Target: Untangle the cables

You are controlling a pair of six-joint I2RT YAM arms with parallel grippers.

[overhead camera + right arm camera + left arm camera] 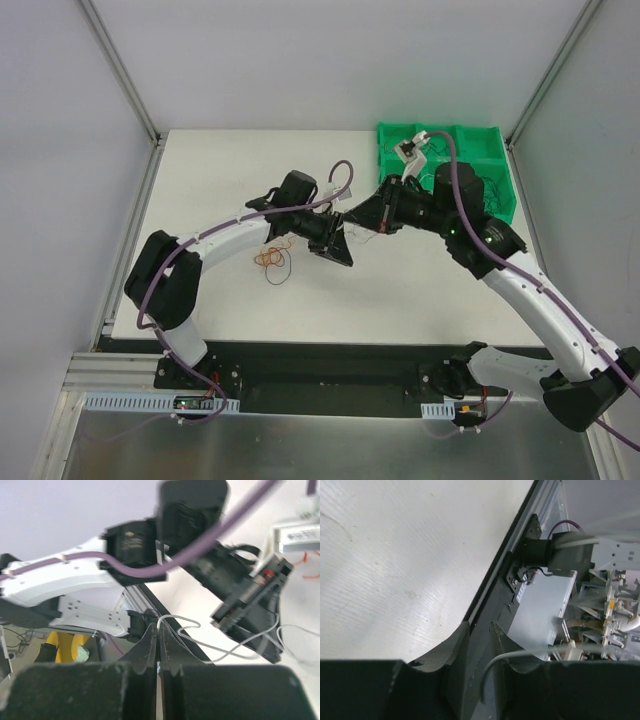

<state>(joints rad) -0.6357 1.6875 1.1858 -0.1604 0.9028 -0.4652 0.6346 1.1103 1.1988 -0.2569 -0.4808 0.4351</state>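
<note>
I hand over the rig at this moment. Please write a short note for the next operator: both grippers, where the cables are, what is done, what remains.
Left gripper: jaws a little apart. A white cable runs through the gap; a real grip is not certain.
Right gripper: shut on the white cable, raised, close to the left gripper.
Orange cable: a loose curl on the table, left of both grippers, touched by neither.
Done: orange appears to lie apart from white.
Left: probably stretch out the white cable and lay it down apart. A dark cable can be made out, tangled with the orange.
</note>
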